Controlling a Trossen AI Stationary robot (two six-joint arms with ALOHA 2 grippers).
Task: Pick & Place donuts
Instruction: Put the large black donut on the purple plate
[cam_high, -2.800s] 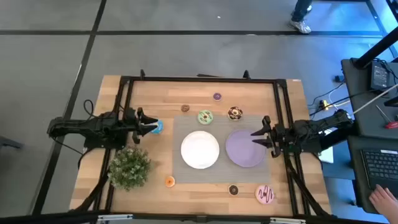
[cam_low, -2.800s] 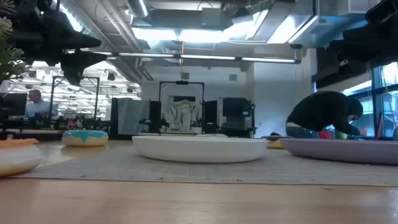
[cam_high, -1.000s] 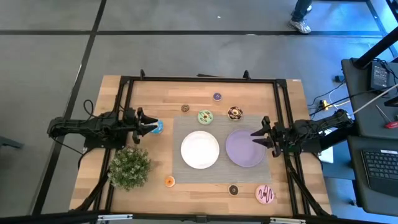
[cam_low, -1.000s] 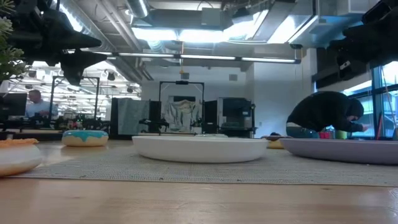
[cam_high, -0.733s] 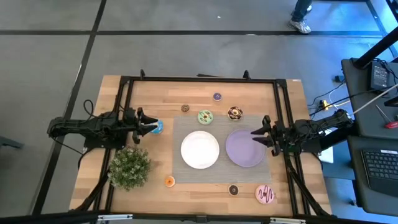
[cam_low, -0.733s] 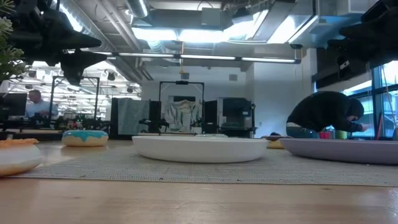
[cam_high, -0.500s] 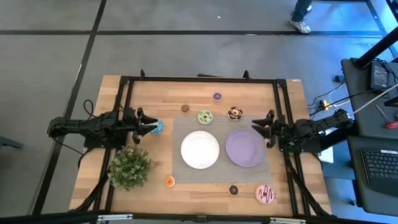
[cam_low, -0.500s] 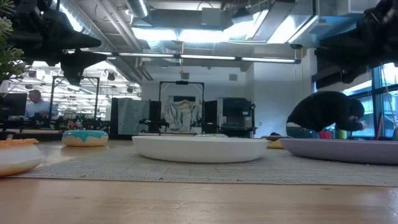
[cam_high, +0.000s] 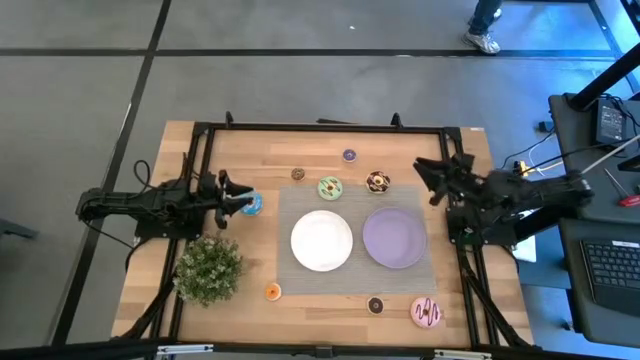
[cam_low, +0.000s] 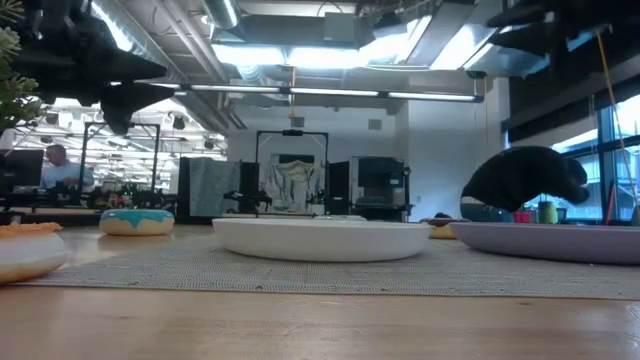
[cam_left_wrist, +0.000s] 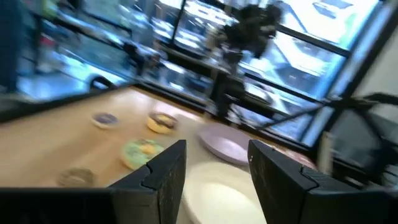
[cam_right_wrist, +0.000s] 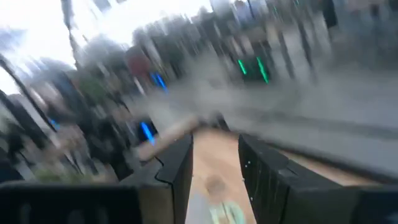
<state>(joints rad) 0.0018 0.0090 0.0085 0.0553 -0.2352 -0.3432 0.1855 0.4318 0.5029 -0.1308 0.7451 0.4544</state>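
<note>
Eight donuts lie on the table. The blue donut (cam_high: 252, 204) rests flat just beyond my left gripper (cam_high: 232, 200), which is open and hovers above it (cam_low: 137, 221). The green donut (cam_high: 330, 188) and the brown sprinkled donut (cam_high: 377, 182) sit by the mat's far edge. A tiny purple one (cam_high: 349, 156) and a tiny brown one (cam_high: 298, 174) lie farther back. A tiny orange one (cam_high: 273, 292), another tiny brown one (cam_high: 375, 305) and the pink striped donut (cam_high: 427, 313) lie near the front. My right gripper (cam_high: 432, 178) is open, raised, right of the sprinkled donut.
A white plate (cam_high: 321, 240) and a purple plate (cam_high: 394, 238) sit side by side on a grey mat (cam_high: 285, 210). A potted plant (cam_high: 208, 268) stands at the near left. A black frame (cam_high: 320, 128) borders the table.
My right gripper has swung from over the purple plate's right rim toward the table's far edge, has risen and has turned, staying open. The donuts and plates have not moved.
</note>
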